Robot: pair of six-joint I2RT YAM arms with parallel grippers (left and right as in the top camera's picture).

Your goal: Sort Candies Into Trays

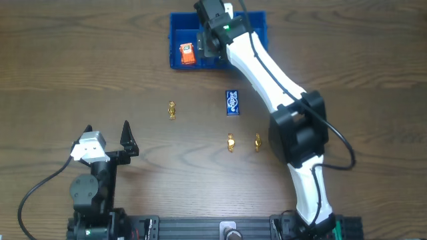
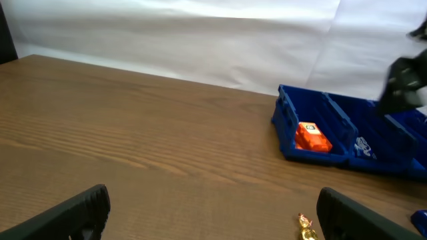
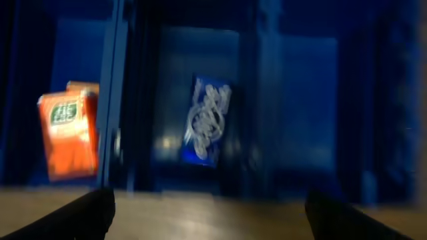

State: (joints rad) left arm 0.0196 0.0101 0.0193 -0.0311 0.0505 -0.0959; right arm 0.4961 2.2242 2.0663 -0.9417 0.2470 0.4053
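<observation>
A blue tray [image 1: 175,33] with compartments stands at the table's far middle. An orange candy box [image 1: 187,53] lies in its left compartment, and a blue packet [image 3: 207,120] lies in the middle one. My right gripper [image 1: 208,41] hangs over the tray's near side, open and empty, its fingers [image 3: 67,217] wide apart. On the table lie another blue packet [image 1: 232,102] and three gold-wrapped candies [image 1: 172,110], [image 1: 231,143], [image 1: 257,141]. My left gripper [image 1: 107,137] stands open and empty near the front left, well away from the candies.
In the left wrist view the tray [image 2: 283,127] holds the orange box [image 2: 312,137], with one gold candy [image 2: 307,228] nearer. A white backdrop stands behind the table. Bare wood stretches left of the tray and around my left arm.
</observation>
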